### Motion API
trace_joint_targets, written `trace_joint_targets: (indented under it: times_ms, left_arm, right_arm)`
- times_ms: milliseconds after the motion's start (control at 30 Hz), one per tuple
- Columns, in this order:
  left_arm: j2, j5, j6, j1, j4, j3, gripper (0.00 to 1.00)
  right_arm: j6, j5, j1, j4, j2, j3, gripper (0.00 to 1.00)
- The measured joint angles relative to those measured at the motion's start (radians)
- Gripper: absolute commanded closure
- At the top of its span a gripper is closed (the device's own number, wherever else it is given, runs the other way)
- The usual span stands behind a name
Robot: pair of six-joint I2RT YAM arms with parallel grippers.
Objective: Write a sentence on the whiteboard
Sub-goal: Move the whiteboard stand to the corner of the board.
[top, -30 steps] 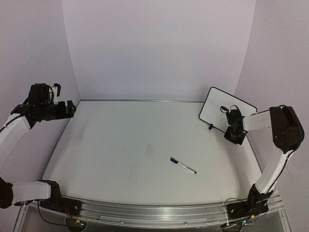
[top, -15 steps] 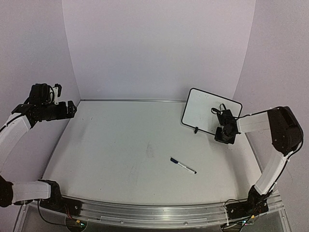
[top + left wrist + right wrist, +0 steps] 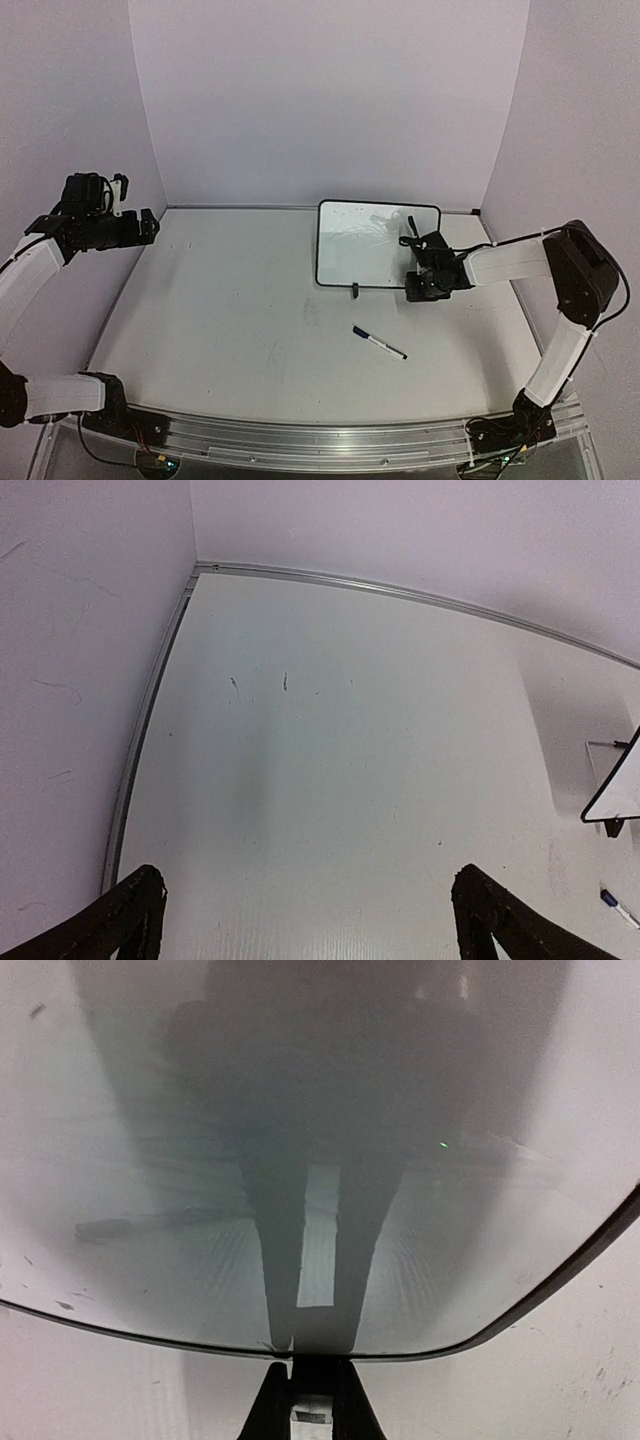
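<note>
Whiteboard [image 3: 365, 245] now nearer ctr: glossy white, thin blk frame

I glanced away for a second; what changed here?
The right gripper, shut on the whiteboard at its edge, swung it left from the back right corner toward the back middle, turning it to face front. The marker and the open left gripper stayed put.
</note>
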Motion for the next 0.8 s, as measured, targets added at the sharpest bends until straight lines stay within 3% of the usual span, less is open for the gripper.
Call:
trace_joint_targets:
  times_ms: [800]
  left_arm:
    - [0.023,0.018,0.000,0.000,0.001,0.000,0.00]
  right_arm:
    - [-0.047,0.007,0.286,-0.063,0.131,0.182,1.00]
